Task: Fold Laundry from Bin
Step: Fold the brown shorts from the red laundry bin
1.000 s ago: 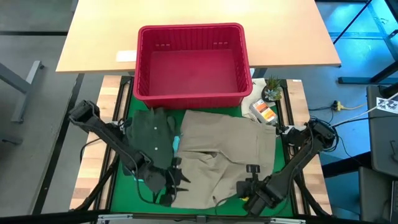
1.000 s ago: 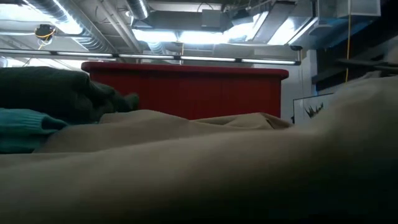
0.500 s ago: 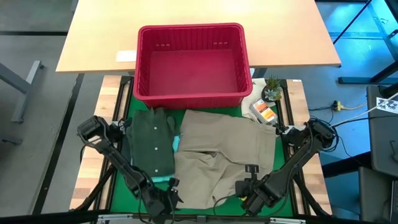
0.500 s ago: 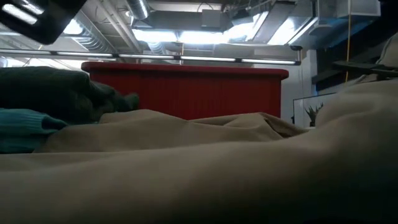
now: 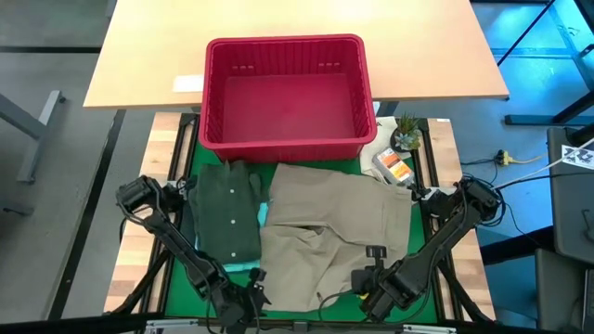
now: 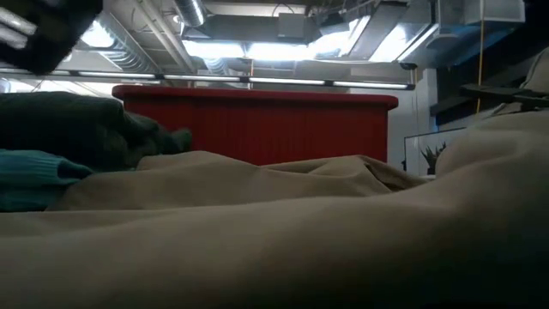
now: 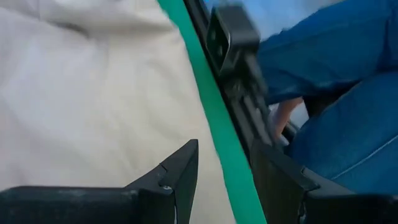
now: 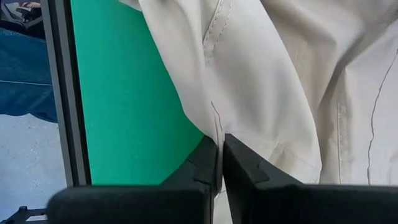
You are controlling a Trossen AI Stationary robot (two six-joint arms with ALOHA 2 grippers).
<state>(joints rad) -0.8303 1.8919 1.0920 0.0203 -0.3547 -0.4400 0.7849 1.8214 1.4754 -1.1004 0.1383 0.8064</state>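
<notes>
Left tool (image 5: 249, 299) sits at the 7 o'clock edge of the green mat (image 5: 176, 278), fingers (image 7: 177, 177) apart with nothing between them, just off the near-left corner of the beige-tan garment (image 5: 334, 227). In the left wrist view, a person's blue-denim leg (image 7: 339, 81) shows past the table frame.

Dark olive green garment (image 5: 223, 209) lies flat at 9 o'clock on the mat, a sliver of light teal cloth (image 5: 264, 214) showing between it and the beige piece.

Red laundry basket (image 5: 215, 93) stands at 12 o'clock, straddling the light wood table (image 5: 148, 46) and the mat; no garments visible inside it.

Beige-tan garment is spread over the mat's centre and 3 o'clock side, rumpled at its near edge.

Right tool (image 5: 367, 283) at 5 o'clock, fingers pressed together, pinching a fold of the beige-tan garment at its near hem. A small potted plant (image 5: 406, 133) and an orange-labelled packet (image 5: 393, 165) lie at 2 o'clock.
</notes>
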